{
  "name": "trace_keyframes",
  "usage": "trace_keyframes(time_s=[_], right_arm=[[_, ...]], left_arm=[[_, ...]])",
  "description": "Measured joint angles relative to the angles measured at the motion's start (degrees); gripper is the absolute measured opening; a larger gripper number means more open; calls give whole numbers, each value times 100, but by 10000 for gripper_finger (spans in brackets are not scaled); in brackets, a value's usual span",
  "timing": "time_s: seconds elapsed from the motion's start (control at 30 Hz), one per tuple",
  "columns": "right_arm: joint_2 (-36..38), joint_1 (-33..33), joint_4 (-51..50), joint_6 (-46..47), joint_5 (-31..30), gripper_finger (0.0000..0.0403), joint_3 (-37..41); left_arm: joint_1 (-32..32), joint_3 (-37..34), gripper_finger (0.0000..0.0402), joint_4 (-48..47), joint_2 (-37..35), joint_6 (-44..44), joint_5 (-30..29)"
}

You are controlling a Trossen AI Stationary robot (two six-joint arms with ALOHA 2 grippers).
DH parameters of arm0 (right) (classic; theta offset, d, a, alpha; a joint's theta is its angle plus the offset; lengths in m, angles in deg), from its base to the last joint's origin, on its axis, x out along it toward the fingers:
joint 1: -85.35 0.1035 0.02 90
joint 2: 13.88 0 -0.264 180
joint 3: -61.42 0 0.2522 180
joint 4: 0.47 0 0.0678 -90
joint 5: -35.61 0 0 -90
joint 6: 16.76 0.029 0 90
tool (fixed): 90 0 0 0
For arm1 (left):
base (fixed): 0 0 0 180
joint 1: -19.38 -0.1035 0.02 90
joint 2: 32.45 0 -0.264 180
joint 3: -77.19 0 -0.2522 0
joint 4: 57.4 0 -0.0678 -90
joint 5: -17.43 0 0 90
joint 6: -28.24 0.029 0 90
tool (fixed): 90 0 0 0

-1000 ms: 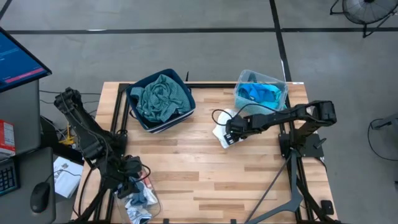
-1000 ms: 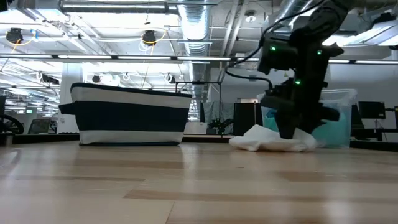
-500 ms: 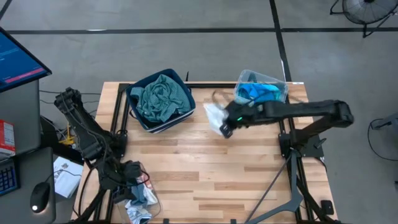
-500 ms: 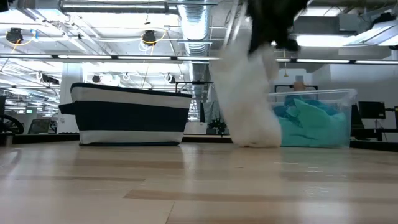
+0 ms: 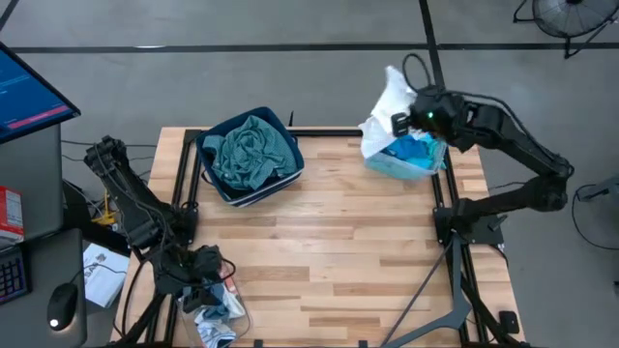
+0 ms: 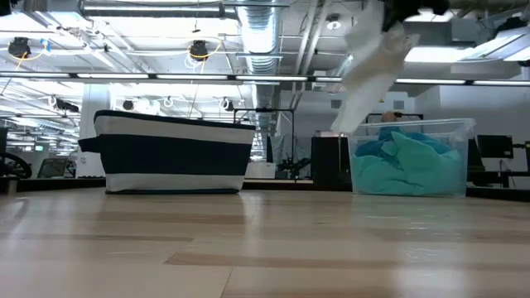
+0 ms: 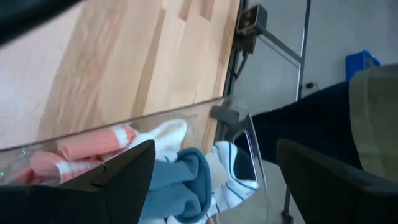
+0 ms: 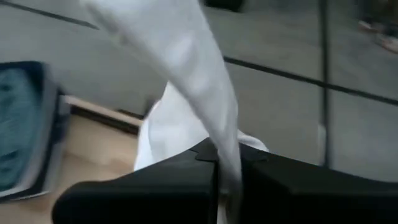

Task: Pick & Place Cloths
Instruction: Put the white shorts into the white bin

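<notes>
My right gripper (image 5: 403,122) is high above the far right corner, shut on a white cloth (image 5: 386,101) that trails from it over the clear tub (image 5: 430,162) of turquoise tops (image 6: 407,161). In the low view the white cloth (image 6: 371,73) slants down, clear of the tub. The teal-green checked shirt (image 5: 248,151) lies crumpled in the dark blue bin (image 5: 291,178). My left gripper (image 7: 211,180) waits open over the table's near left part, above a clear tub holding coral-and-grey socks (image 7: 93,147) and a blue cloth (image 7: 181,179). My right gripper pinches a bunched part of the white cloth (image 8: 227,163) between its two fingers. How many layers it has, I cannot tell. The cloth is lifted clear of the table and the tub, and it streams loosely away from the fingers.
The striped side of the bin (image 6: 170,154) stands at the far left of the wooden table (image 5: 329,261). A monitor (image 5: 29,92) and desk clutter sit beyond the table's left edge.
My right gripper has shut on the white cloth where it lay on the table, then risen and swung toward the far right corner over the clear tub. The cloth has left the table and now swings in the air below the gripper.
</notes>
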Motion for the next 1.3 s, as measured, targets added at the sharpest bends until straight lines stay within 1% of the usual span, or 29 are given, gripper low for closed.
trace_keyframes(time_s=[0.07, 0.13, 0.27, 0.37, 0.5, 0.6, 0.67, 0.8, 0.93, 1.0, 1.07, 1.13, 1.3], right_arm=[[16, -299, -328, 75, -57, 1, 0], [-51, -542, -744, 193, -258, 1, 0], [-324, -844, -1446, 298, -456, 0, 11], [-565, -973, -1882, 333, -496, 0, 11], [-1066, -1049, -2342, 403, -494, 0, 13], [-1495, -1063, -2416, 370, -413, 0, 13], [-1751, -1036, -2171, 28, -105, 0, 13], [-2066, -1136, -1360, -1062, 1094, 0, 13], [-2247, -1350, -1118, -1601, 1637, 0, 64], [-2226, -1509, -872, -1847, 1916, 0, 327], [-2135, -1757, -522, -2091, 2436, 0, 753], [-2017, -2015, -119, -2235, 2804, 0, 1219], [-1960, -2543, 707, -2285, 3126, 0, 2216]], left_arm=[[0, 0, 319, 9, 0, -3, -124], [0, 0, 319, 10, -2, 10, -282], [-2, 0, 319, 12, -2, 16, -568], [0, 0, 319, 10, 0, 47, -699], [0, 0, 319, 4, -2, 53, -924], [0, 0, 319, 9, -2, 57, -1005], [0, 0, 319, 11, -2, 57, -1016], [0, 0, 319, 24, -1, 55, -1016], [0, 0, 319, 39, -2, 55, -1036], [0, 0, 319, 39, -2, 55, -1105], [0, 0, 319, 34, -1, 56, -1174], [-1, 0, 319, 36, -2, 55, -1233], [-2, 0, 319, 34, 0, 56, -1430]])
